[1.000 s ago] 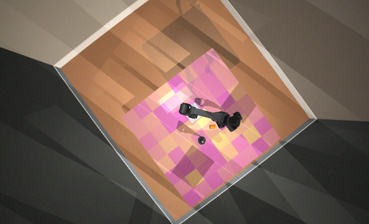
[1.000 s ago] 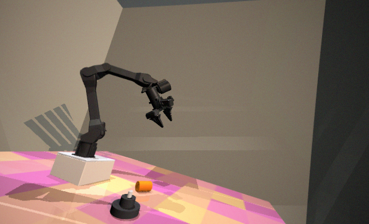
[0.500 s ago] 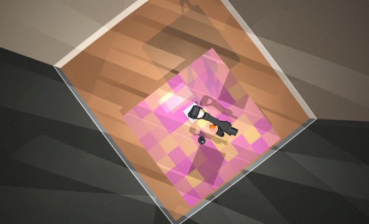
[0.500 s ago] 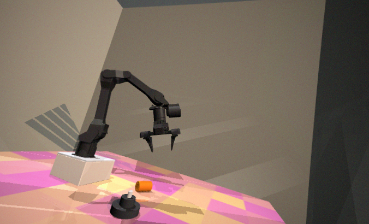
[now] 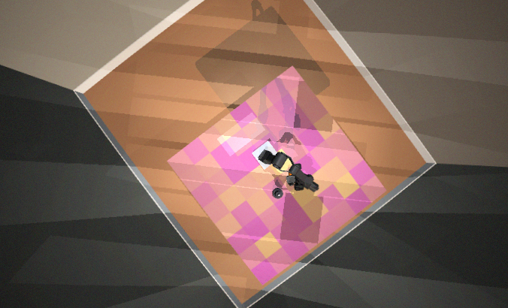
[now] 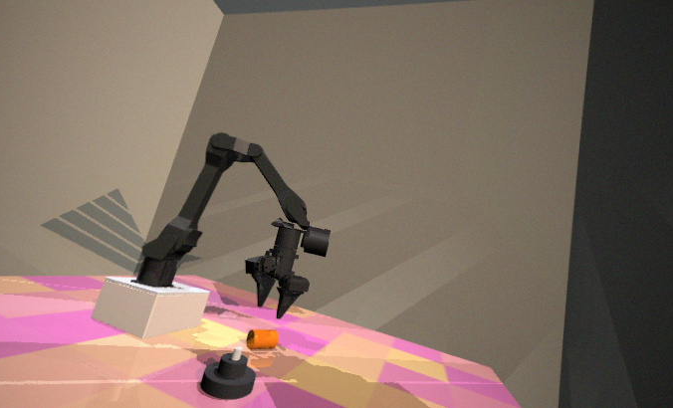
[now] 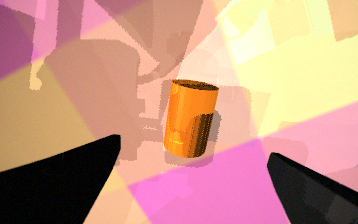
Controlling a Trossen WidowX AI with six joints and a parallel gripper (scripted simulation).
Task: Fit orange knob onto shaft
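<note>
The orange knob [image 6: 262, 339] [image 7: 191, 120] lies on its side on the checkered mat. In the top view only a sliver of it shows beside the gripper. One end face looks dark in the wrist view; no hole shape can be made out. The black round pedestal [image 5: 277, 193] [image 6: 227, 381] stands close to the knob, with the short silver shaft [image 6: 236, 353] upright on top. The shaft's flat side cannot be told. My gripper [image 6: 270, 311] [image 7: 194, 150] is open and empty, pointing down above the knob, with the fingertips well apart on either side of it in the wrist view.
The arm's white base block [image 5: 260, 153] [image 6: 120, 308] stands on the pink, orange and yellow checkered mat [image 5: 265, 267] [image 6: 40, 329], behind the knob and pedestal in the exterior view. Brown floor [image 5: 133, 114] and pale walls surround the mat. Shadows of the arm cross the mat.
</note>
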